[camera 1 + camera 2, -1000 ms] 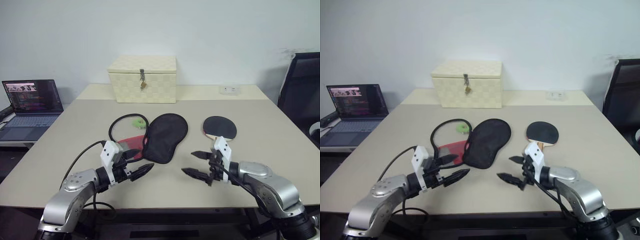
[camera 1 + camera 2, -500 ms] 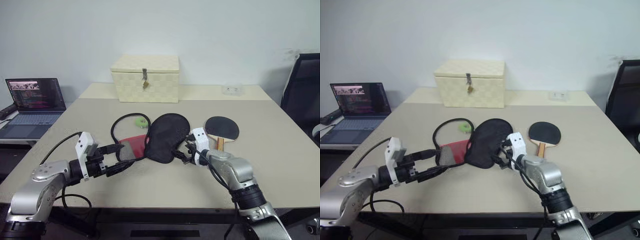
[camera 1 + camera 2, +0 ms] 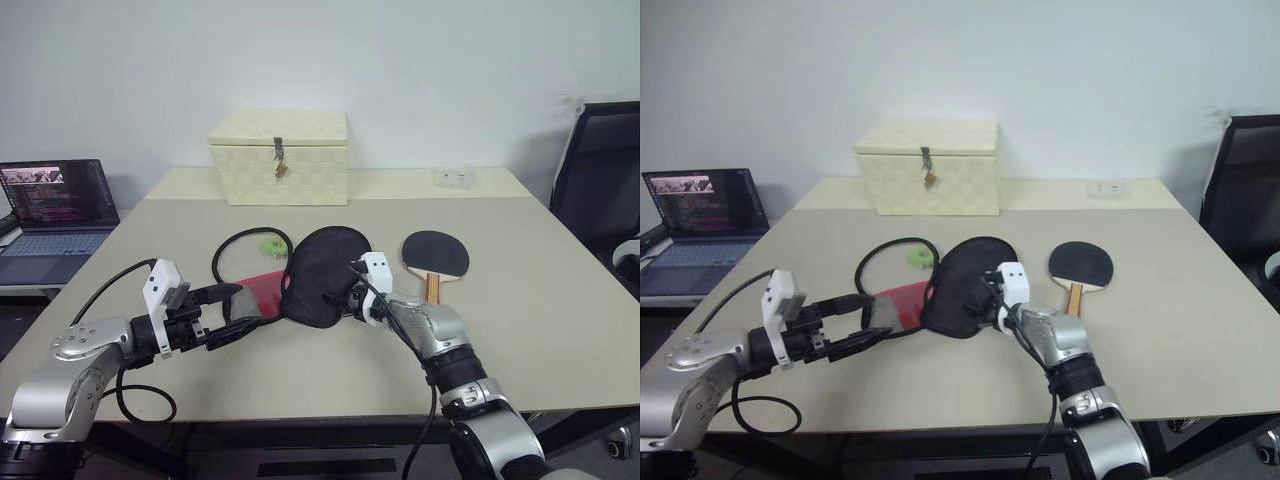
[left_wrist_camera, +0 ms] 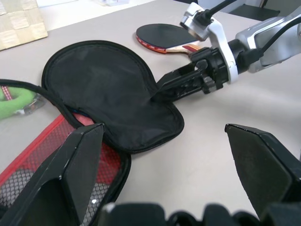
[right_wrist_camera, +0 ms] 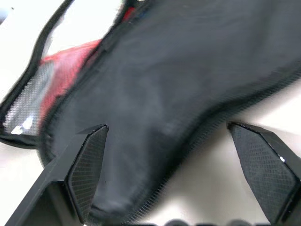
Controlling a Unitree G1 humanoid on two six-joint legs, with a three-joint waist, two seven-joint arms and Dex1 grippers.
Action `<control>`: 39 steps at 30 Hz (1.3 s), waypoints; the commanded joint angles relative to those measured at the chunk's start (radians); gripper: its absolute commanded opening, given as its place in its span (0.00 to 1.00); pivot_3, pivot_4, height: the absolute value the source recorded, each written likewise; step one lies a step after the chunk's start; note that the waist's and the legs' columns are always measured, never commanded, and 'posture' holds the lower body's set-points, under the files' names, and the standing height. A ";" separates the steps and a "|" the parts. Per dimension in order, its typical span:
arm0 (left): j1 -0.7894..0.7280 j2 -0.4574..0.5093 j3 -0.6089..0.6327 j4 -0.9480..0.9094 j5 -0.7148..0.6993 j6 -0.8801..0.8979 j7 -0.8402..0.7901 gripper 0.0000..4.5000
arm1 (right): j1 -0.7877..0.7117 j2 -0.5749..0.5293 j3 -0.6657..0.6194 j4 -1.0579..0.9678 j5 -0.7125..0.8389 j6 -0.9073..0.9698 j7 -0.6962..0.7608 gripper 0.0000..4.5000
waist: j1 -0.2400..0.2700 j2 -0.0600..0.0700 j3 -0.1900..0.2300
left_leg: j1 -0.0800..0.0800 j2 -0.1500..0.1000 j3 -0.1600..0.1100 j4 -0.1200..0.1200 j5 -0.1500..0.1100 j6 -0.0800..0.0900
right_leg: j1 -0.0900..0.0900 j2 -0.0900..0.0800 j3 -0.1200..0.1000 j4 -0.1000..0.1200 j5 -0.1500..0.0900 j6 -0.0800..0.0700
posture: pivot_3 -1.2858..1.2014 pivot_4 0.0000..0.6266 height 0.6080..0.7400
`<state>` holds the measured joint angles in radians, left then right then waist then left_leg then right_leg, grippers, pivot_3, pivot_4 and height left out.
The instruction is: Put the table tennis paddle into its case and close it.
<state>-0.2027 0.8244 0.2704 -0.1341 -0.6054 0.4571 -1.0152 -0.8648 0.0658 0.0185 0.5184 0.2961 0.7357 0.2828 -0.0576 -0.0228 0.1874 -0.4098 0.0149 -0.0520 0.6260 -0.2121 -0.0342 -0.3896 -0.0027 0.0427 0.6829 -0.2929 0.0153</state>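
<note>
1. The right gripper [image 3: 345, 296] stood at the near edge of the case [image 3: 322, 272], its fingers spread wide and the edge of the black flap between them. One finger appeared to press against the black flap, though actual contact could not be confirmed.
2. The left gripper [image 3: 225, 312] hung open and empty just short of the case's red mesh section [image 3: 262, 289].
3. The case lay near the middle of the worktop [image 3: 520, 270], its black flap spread open and the red mesh half lying beside it on the left side.
4. The table tennis paddle [image 3: 436, 255] lay flat on the worktop just to the right of the case, apart from it, untouched by either gripper.
5. Risk: the flap is soft fabric, so the right gripper could pinch it and lift the whole case instead of closing it.
6. Risk: with the left gripper not pinning the mesh half, a push from the right could slide the case across the worktop.
7. Risk: the black rim of the mesh half lay near the left gripper and could snag a finger.
8. Risk: the paddle's handle pointed toward the robot, close by the right arm, so a careless sweep might knock it.
9. Count: one paddle, one case, one cream woven box [image 3: 280, 156], one laptop [image 3: 55, 210], one small green item [image 3: 271, 243], two grippers.
</note>
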 commanded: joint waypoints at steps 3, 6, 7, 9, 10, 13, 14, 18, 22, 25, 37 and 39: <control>0.010 0.029 0.052 -0.060 -0.017 0.012 0.005 1.00 | -0.053 0.025 -0.025 0.049 0.006 -0.048 0.011 0.96 | 0.001 0.000 0.000 | 0.000 0.000 0.000 0.000 0.000 0.000 | 0.000 0.000 0.000 0.000 0.000 0.000 | 0.52 0.24 1.00; 0.013 0.033 0.065 -0.076 -0.037 0.031 0.000 1.00 | -0.067 0.027 -0.048 0.072 0.013 -0.058 0.003 0.81 | 0.000 0.000 0.000 | 0.000 0.000 0.000 0.000 0.000 0.000 | 0.000 0.000 0.000 0.000 0.000 0.000 | 0.52 0.24 1.00; 0.015 0.036 0.071 -0.077 -0.049 0.040 -0.009 1.00 | -0.071 0.025 -0.058 0.078 0.017 -0.054 0.001 0.72 | 0.000 0.000 0.000 | 0.000 0.000 0.000 0.000 0.000 0.000 | 0.000 0.000 0.000 0.000 0.000 0.000 | 0.52 0.24 1.00; 0.017 0.043 0.084 -0.077 -0.068 0.056 -0.021 1.00 | -0.075 0.018 -0.072 0.083 0.020 -0.044 0.001 0.57 | 0.000 0.000 0.000 | 0.000 0.000 0.000 0.000 0.000 0.000 | 0.000 0.000 0.000 0.000 0.000 0.000 | 0.52 0.24 1.00; 0.017 0.048 0.089 -0.074 -0.073 0.061 -0.026 1.00 | -0.076 0.015 -0.079 0.085 0.022 -0.039 0.000 0.49 | 0.000 0.000 0.000 | 0.000 0.000 0.000 0.000 0.000 0.000 | 0.000 0.000 0.000 0.000 0.000 0.000 | 0.52 0.24 1.00; 0.018 0.061 0.099 -0.063 -0.079 0.068 -0.039 1.00 | -0.079 0.005 -0.101 0.086 0.026 -0.021 -0.001 0.27 | 0.000 0.000 0.000 | 0.000 0.000 0.000 0.000 0.000 0.000 | 0.000 0.000 0.000 0.000 0.000 0.000 | 0.52 0.24 1.00; 0.016 0.066 0.101 -0.058 -0.079 0.069 -0.044 1.00 | -0.078 0.000 -0.109 0.085 0.028 -0.014 -0.003 0.20 | 0.000 0.000 0.000 | 0.000 0.000 0.000 0.000 0.000 0.000 | 0.000 0.000 0.000 0.000 0.000 0.000 | 0.52 0.24 1.00; 0.000 0.078 0.098 -0.045 -0.071 0.068 -0.056 1.00 | -0.068 -0.023 -0.137 0.055 0.042 0.022 0.001 0.01 | 0.000 0.000 0.000 | 0.000 -0.001 0.000 0.000 0.000 0.000 | 0.000 0.000 0.000 0.000 0.000 0.000 | 0.52 0.24 1.00; -0.015 0.078 0.083 -0.040 -0.063 0.064 -0.063 1.00 | -0.035 -0.055 -0.152 -0.021 0.064 0.077 0.005 0.01 | 0.001 0.001 0.000 | 0.000 -0.001 0.000 -0.001 0.000 0.000 | 0.000 0.000 -0.001 -0.001 0.000 0.000 | 0.52 0.24 1.00; -0.028 0.076 0.074 -0.033 -0.057 0.062 -0.069 1.00 | -0.001 -0.089 -0.149 -0.077 0.066 0.119 0.012 0.01 | 0.001 0.001 0.000 | -0.001 -0.001 0.000 -0.001 0.000 0.000 | 0.000 0.000 -0.001 -0.001 0.000 0.000 | 0.52 0.24 1.00; -0.106 0.065 0.008 0.030 -0.015 0.031 -0.102 1.00 | -0.057 -0.259 -0.090 0.052 -0.008 0.068 0.129 0.01 | 0.001 0.001 0.001 | -0.001 -0.001 0.001 -0.001 0.000 0.000 | 0.000 0.000 0.000 -0.001 0.000 0.000 | 0.52 0.24 1.00; -0.111 0.063 0.004 0.034 -0.012 0.029 -0.104 1.00 | -0.084 -0.275 -0.074 0.097 -0.026 0.043 0.155 0.01 | 0.001 0.001 0.001 | -0.001 -0.001 0.001 -0.001 0.000 0.000 | -0.001 0.000 0.000 -0.001 0.000 0.000 | 0.52 0.24 1.00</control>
<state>-0.2949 0.8801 0.2651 -0.0997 -0.6201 0.5088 -1.1101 -0.9063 -0.1872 -0.0580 0.6047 0.2882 0.8186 0.4153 -0.0569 -0.0219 0.1881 -0.4107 0.0138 -0.0506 0.6252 -0.2122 -0.0341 -0.3901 -0.0027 0.0426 0.6819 -0.2930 0.0154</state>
